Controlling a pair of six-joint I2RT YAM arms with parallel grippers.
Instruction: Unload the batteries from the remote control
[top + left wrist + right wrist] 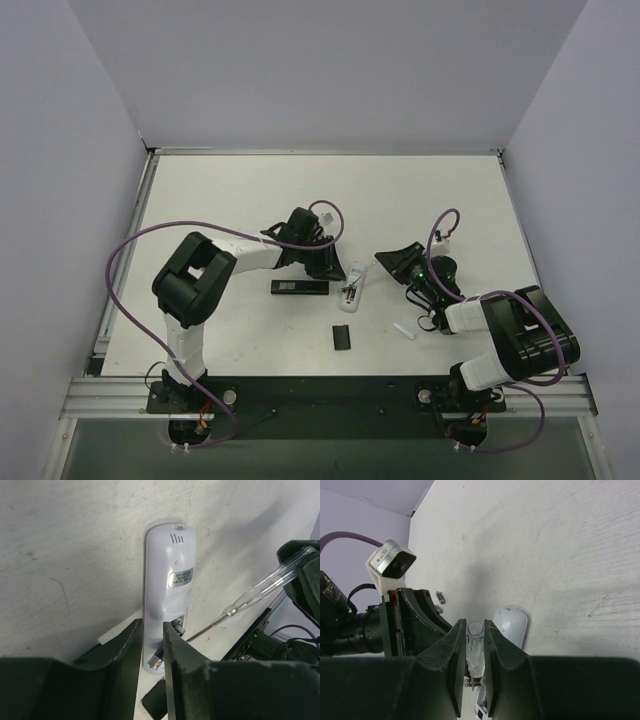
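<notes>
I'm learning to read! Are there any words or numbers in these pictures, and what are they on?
Grey sticker on the back of the white remote: a few lines of print, too small and blurred to read.
Black remote: too small in the top view to tell if it has any writing.
Clear-handled tool: no writing shows.
Nothing else here can be read.

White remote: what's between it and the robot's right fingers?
A clear-handled screwdriver. The right fingers pinch its handle, and its metal tip reaches the white remote at its battery end. The left wrist view shows it best.
</notes>
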